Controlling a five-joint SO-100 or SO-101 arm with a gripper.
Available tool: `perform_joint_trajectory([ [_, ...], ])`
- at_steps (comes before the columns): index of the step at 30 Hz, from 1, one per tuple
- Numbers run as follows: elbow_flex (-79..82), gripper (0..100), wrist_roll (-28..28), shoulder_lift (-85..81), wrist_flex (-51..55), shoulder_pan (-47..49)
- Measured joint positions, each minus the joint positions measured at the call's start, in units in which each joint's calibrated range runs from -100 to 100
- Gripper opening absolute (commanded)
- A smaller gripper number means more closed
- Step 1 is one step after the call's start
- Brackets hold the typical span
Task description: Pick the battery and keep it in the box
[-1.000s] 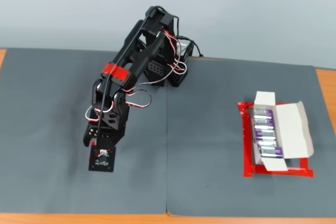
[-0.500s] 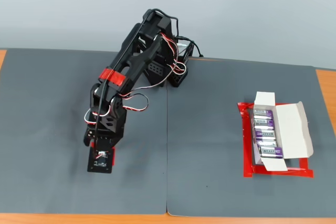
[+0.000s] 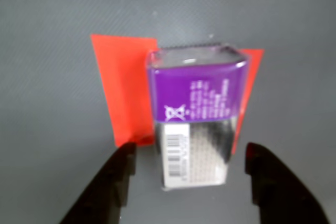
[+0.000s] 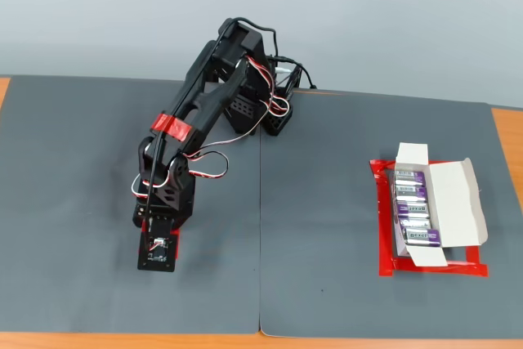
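Below, gripper [image 3: 186, 174] part open — fingers astride the battery [image 3: 195, 114]; no contact.

Red tape patch [image 3: 125, 90] on grey mat [image 4: 327, 226]; orange tabletop [image 4: 508, 132] at edges.

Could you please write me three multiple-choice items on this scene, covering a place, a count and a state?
1. Where does the battery lie in the wrist view?
A. On a red patch on the mat
B. In the box
C. On bare wood

2. How many batteries are already in the box?
A. One
B. Five
C. Seven

3. How is the claw?
A. Shut on the battery
B. Open, a finger on each side of the battery
C. Out of view

Answers: 1 A, red shows on both sides of the cell. 2 B, the fixed view shows five purple cells in a row. 3 B, a gap shows between each finger and the cell.
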State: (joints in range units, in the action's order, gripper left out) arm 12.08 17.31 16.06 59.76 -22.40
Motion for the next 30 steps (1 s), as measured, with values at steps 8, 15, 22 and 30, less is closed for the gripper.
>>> perform_joint_trajectory([
  [8,0.0,24,-0.1,0.6,-3.6,-0.1],
  [15,0.0,24,-0.1,0.8,-5.0,0.1],
  [22,-0.1,24,-0.2,2.1,-6.0,0.3],
  [30,-0.3,24,-0.2,2.4,-6.0,0.2],
])
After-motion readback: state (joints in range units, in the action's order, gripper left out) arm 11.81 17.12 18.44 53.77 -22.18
